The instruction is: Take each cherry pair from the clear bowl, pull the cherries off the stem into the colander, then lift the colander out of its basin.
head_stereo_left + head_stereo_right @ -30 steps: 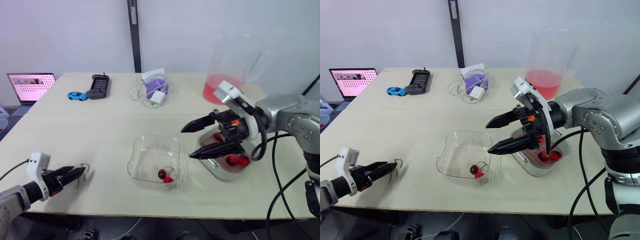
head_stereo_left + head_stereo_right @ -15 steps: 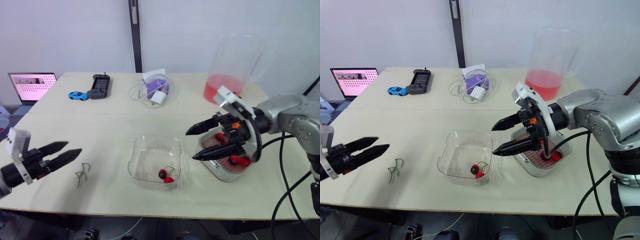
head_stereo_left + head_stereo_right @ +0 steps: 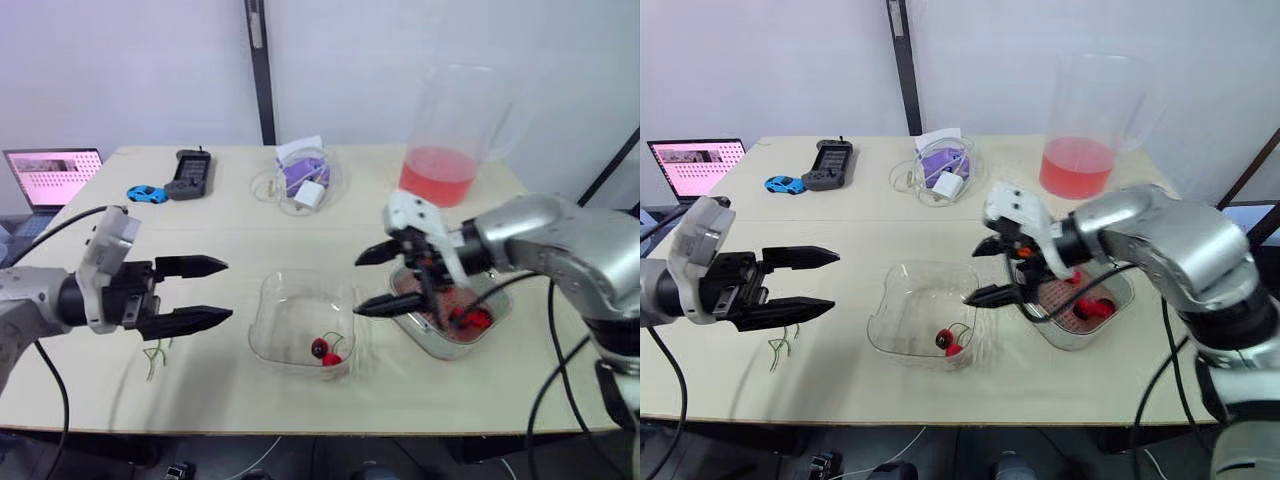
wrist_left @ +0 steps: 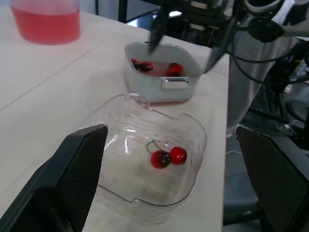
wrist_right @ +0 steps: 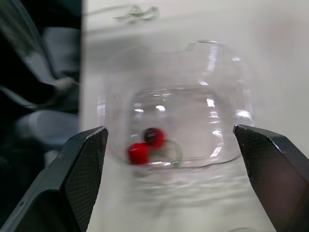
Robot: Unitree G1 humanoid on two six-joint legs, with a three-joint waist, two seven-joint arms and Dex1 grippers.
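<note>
Wide pale table [image 3: 250, 215], viewed from above and in front. At the far right, a tall clear pitcher [image 3: 447, 150] holding pink liquid.

Left gripper [image 3: 228, 289] raised over the table to the left of the clear bowl [image 3: 268, 320], two black fingers spread wide, pinching nothing, tips aimed toward the bowl. Right gripper [image 3: 358, 287] hanging between bowl and colander [image 3: 1060, 305], fingers likewise spread apart and empty, tips aimed over the bowl's right rim.

Clear bowl near the table's front centre. Just beside it on the right, touching or nearly so, a pale basin [image 4: 140, 82] with the colander seated inside. Several loose cherries [image 4: 175, 69] already lying in the colander.

One cherry pair [image 3: 326, 352] left in the bowl, resting on its floor toward the near right corner. One dark, one bright red, side by side and touching, joined by a thin stem curling away toward the bowl's middle. On the bare table near the left gripper, a few stripped green stems [image 3: 155, 355].

Key relation for the coming reach: pair below and slightly left of the right gripper's tips, well apart from the left gripper's tips, across most of the bowl. Right arm judged the nearer. Line through the two cherries roughly diagonal, so probably best pinched at the stem from above.
</note>
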